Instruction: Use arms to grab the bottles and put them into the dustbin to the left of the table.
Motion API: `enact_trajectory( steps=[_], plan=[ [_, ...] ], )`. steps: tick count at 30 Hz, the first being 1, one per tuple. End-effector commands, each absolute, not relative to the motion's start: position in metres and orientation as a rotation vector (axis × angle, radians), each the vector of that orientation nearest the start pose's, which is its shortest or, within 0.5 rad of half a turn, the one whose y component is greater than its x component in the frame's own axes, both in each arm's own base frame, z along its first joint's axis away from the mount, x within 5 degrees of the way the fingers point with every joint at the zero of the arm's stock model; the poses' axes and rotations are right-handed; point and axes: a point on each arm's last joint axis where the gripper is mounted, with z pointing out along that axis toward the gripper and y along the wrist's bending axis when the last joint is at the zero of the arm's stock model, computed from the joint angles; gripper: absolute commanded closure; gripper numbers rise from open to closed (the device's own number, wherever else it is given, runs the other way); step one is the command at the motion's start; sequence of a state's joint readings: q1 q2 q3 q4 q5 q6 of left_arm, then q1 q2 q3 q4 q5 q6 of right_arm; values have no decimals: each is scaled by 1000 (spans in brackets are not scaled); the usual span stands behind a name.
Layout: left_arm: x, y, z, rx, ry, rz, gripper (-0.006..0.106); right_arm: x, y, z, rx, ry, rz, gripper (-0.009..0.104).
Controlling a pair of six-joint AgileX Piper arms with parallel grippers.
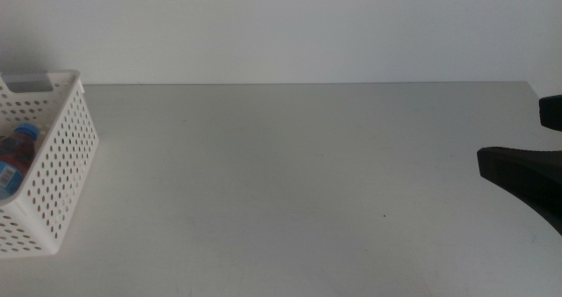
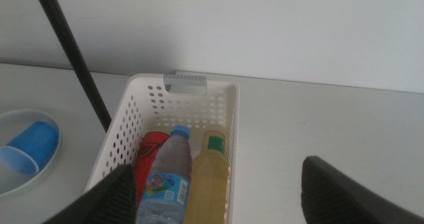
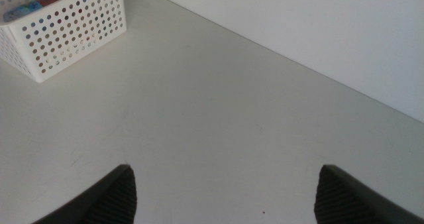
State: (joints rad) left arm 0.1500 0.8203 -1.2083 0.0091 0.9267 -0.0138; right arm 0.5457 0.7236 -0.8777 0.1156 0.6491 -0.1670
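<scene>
A: Basket sits at the left edge of the table in the middle view, reaching toward the back left corner. White, perforated walls, handle slot at the far rim. A water bottle with a blue cap shows inside over the rim. The other two containers are hidden from here.

B: Arms in that view?

A: Only a dark part of the right arm at the right edge. Left arm is out of frame.

B: Left wrist view?

A: Left gripper hangs above the basket, jaws spread wide, nothing between them. Three items lie side by side inside: red can against one long wall, water bottle in the middle, yellow drink against the other long wall. Bottle touches both neighbours. A black pole crosses beside the basket. Off to the side, a clear dish holds a blue cup lying on its side.

B: Right wrist view?

A: Right gripper is over bare table, well apart from the basket, jaws spread, holding nothing. Coloured contents glimpsed through the holes, too small to sort.
</scene>
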Motion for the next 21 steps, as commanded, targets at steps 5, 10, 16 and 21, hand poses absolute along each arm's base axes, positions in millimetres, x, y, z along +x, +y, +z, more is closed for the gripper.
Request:
enact_trajectory(
  steps=[5,10,16,21],
  plan=[
    [131,15,448,-179,1909,11,19,120,66,407,-590,1714,249,21],
    [125,11,434,-204,1767,-77,19,126,40,414,-411,1686,108,21],
    [111,16,407,-141,1615,91,19,101,9,412,-220,1635,-68,21],
    [95,11,356,-116,1643,65,19,55,-2,372,-85,1590,-151,21]
  ],
)
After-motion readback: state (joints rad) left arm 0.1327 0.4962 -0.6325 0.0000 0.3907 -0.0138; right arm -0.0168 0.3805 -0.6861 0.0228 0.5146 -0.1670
